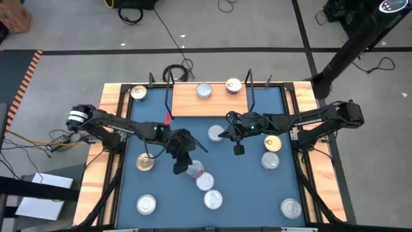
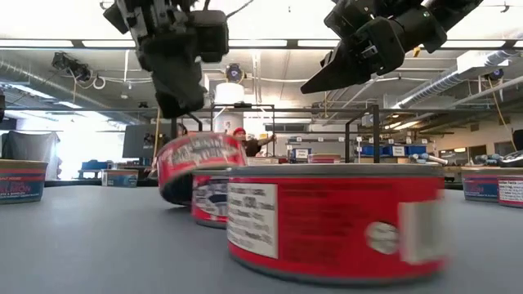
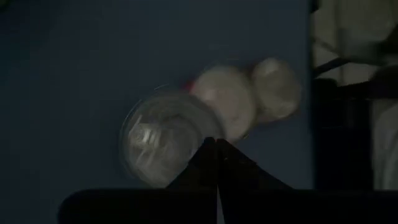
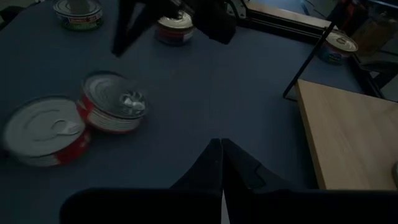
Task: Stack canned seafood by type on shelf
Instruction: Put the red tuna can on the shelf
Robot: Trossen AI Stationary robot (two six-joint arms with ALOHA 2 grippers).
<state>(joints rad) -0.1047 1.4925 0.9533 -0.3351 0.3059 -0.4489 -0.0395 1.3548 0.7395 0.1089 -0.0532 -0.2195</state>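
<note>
Both grippers shut and empty above the blue table, cans scattered, two already on the shelf.

In the low view a red-labelled can (image 2: 335,216) fills the lower right foreground, and behind it, left of centre, a tilted can (image 2: 198,163) leans on another. In the high view these form a short diagonal row at lower centre: the tilted can (image 1: 194,170) just below the left gripper (image 1: 181,162), whose fingers are pressed together and hold nothing. More cans lie at the lower left (image 1: 146,205), lower right (image 1: 291,207), mid-left (image 1: 145,163) and mid-right (image 1: 270,160) of the frame. The right gripper (image 1: 225,135) sits at centre, closed on nothing, just beside a silver can (image 1: 215,133). Farthest, at upper centre, the shelf (image 1: 187,103) carries a silver-lidded can (image 1: 204,90) and a gold-lidded can (image 1: 234,86); another gold can (image 1: 138,93) sits off the shelf's left end.
</note>
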